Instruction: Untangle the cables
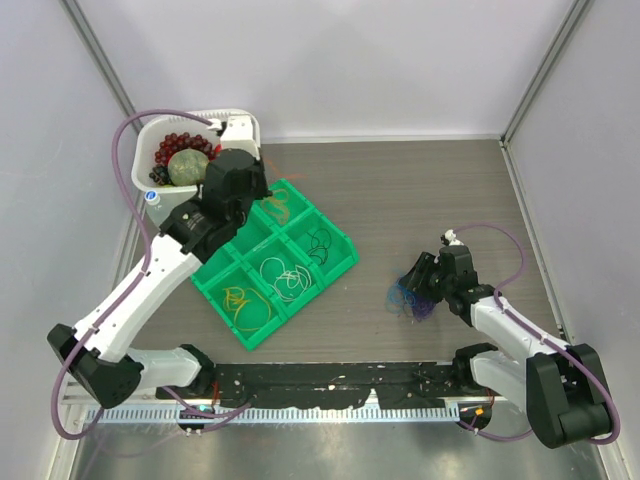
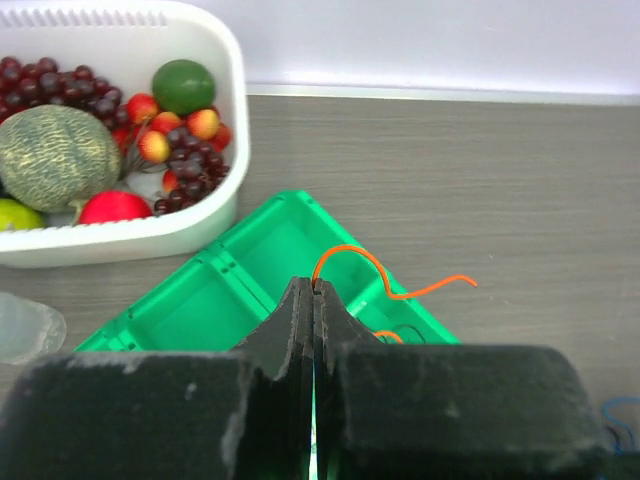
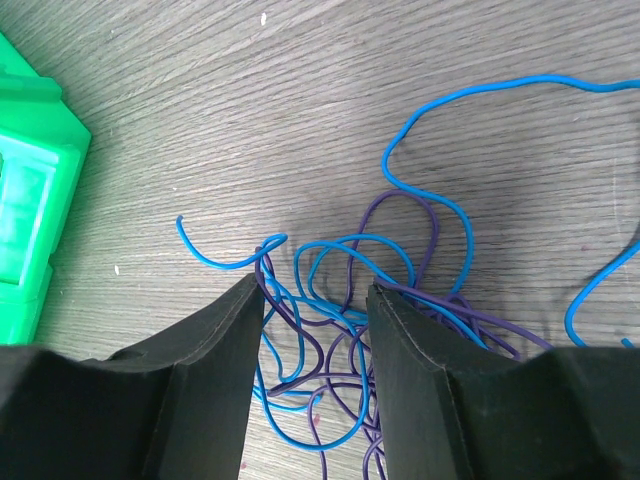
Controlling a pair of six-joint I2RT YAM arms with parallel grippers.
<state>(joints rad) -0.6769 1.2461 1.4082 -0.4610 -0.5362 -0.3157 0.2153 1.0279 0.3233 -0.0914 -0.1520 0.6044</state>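
My left fingers (image 2: 305,325) pinch the orange wire (image 2: 350,252), centre frame. The right fingers (image 3: 225,350) stand wide astride the blue-purple tangle (image 3: 335,325) on the counter (image 3: 300,100). Light, springy stuff, I judge; I'd take the blue free end (image 3: 182,225).

The left arm (image 1: 150,290) and right arm (image 1: 505,325) were built alike, with white links between bulky black joint housings. Each rose from a black block: the left base (image 1: 100,368) and the right base (image 1: 565,398). A thin lilac left hose (image 1: 114,160) looped beside one arm, and a matching right hose (image 1: 519,250) beside the other. The left gripper (image 2: 313,287) had a blocky, grainy black body and two black wedge-shaped fingers. The right gripper (image 3: 315,290) had thick, matte black fingers tapering to blunt tips.
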